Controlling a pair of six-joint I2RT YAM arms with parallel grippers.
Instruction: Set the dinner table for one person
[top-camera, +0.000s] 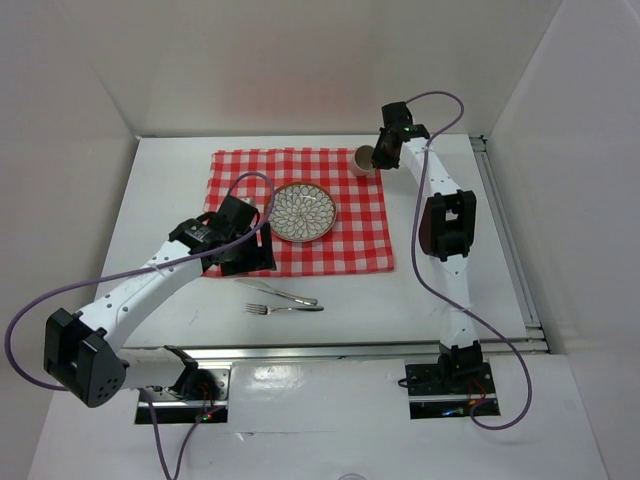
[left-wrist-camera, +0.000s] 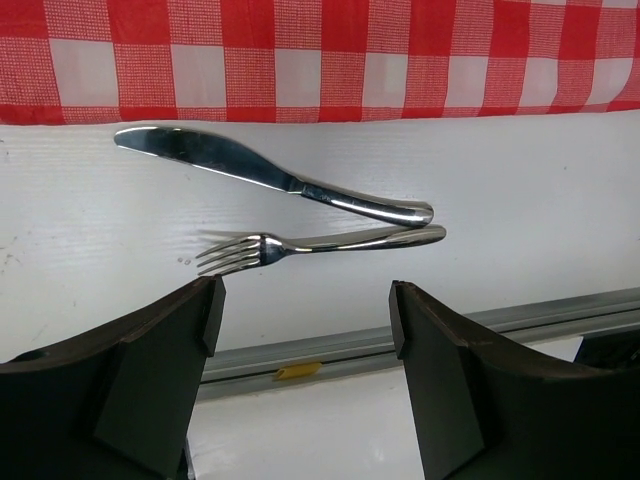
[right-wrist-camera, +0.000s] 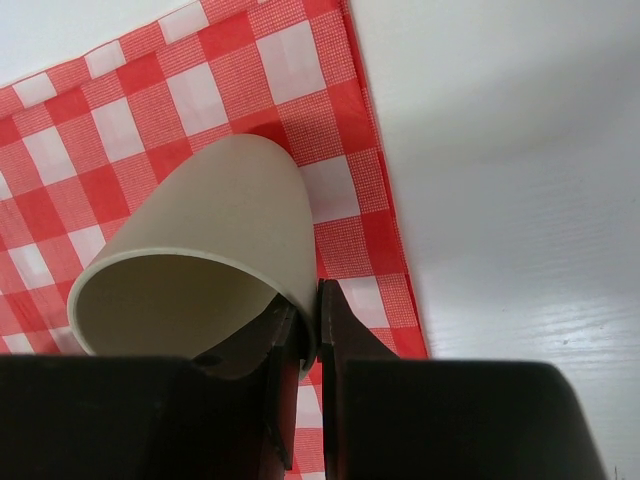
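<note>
The white table (top-camera: 160, 190) carries a red-and-white checked cloth (top-camera: 355, 235) with a patterned plate (top-camera: 301, 212) in its middle. My right gripper (top-camera: 384, 153) is shut on the rim of a beige cup (top-camera: 364, 160) at the cloth's far right corner; the right wrist view shows one finger inside the cup (right-wrist-camera: 200, 270) and one outside, over the cloth (right-wrist-camera: 90, 150). My left gripper (top-camera: 245, 255) is open and empty over the cloth's near left edge. A knife (left-wrist-camera: 270, 178) and a fork (left-wrist-camera: 320, 245) lie on the bare table just beyond its fingertips (left-wrist-camera: 205, 305).
The knife (top-camera: 277, 292) and fork (top-camera: 285, 309) lie near the front of the table. A metal rail (top-camera: 350, 350) runs along the near edge, another (top-camera: 505, 235) along the right side. White walls enclose the table. A small yellow piece (left-wrist-camera: 297, 371) sits in the near rail.
</note>
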